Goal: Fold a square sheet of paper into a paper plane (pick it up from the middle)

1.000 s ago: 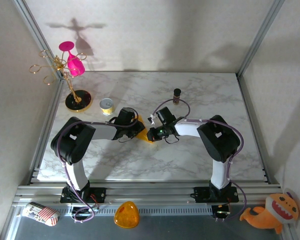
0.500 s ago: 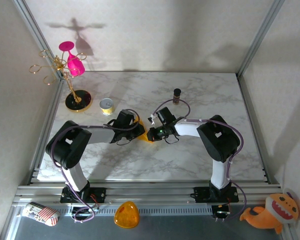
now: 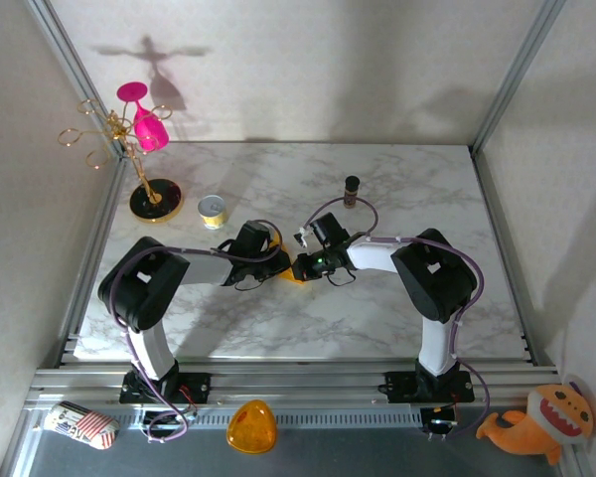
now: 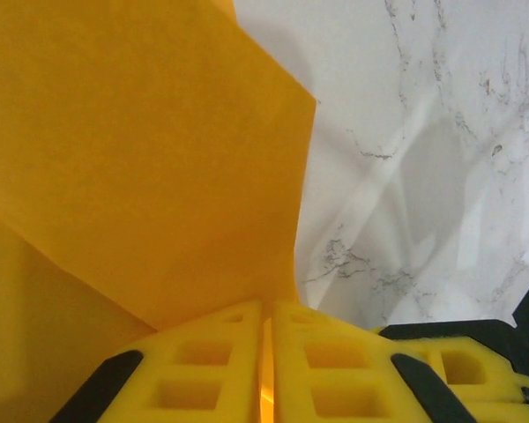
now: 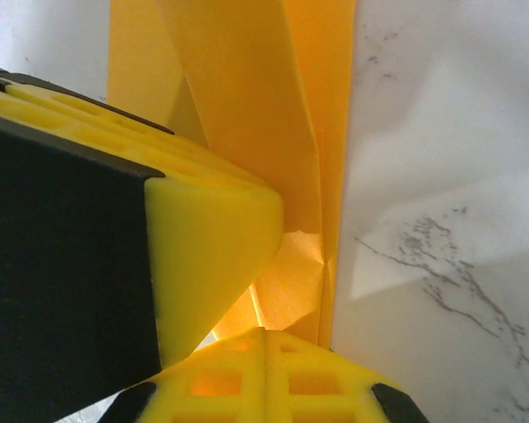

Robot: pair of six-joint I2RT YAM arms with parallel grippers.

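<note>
Seen from above, two robot arms reach inward and meet near the middle of a marble table. Pinched between them, a small patch of orange-yellow paper shows: the sheet of paper, already partly folded. The left gripper comes at it from the left and the right gripper from the right, their tips almost touching. In the left wrist camera the yellow fingers are closed to a thin slit with orange paper caught in it, and a broad flap rises up and to the left. In the right wrist camera those fingers are likewise closed on the paper's near end. From there a long creased strip runs straight away, its folded edge beside bare marble. Both arms are equally close, so the next fold likely turns on that lengthwise crease.
</note>
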